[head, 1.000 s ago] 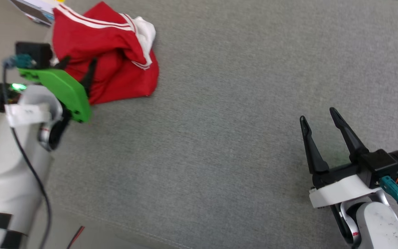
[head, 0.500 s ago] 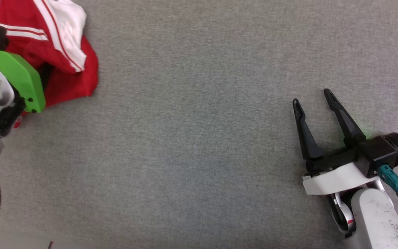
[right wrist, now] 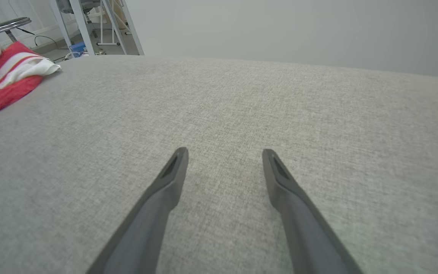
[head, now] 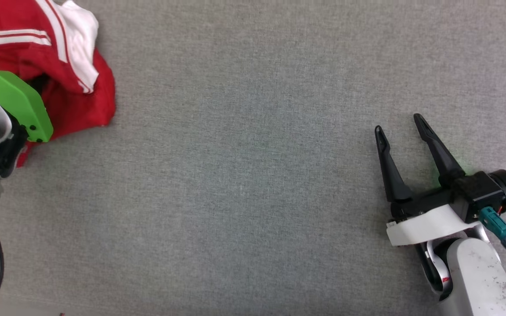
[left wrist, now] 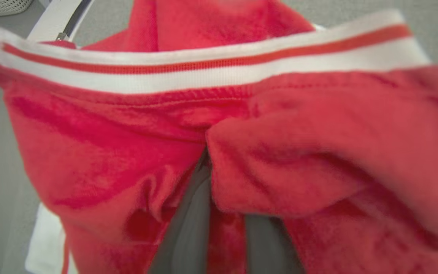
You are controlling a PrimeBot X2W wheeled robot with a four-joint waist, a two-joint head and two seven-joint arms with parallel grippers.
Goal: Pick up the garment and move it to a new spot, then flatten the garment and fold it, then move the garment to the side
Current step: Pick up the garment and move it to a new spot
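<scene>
Garment (head: 81, 107) at 10 o'clock: judged light, limp, prone to bunching. Left jaws clamp a red fold beside striped trim (left wrist: 219, 64), a sound hold. Right jaws stand open, 4 o'clock.

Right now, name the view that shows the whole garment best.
Head view: the garment lies crumpled at the upper left, its outline largely visible, though the frame edge crops it. The left wrist view gives only a blurred close-up of the garment. The right wrist view catches the garment small, at its left edge.
</scene>
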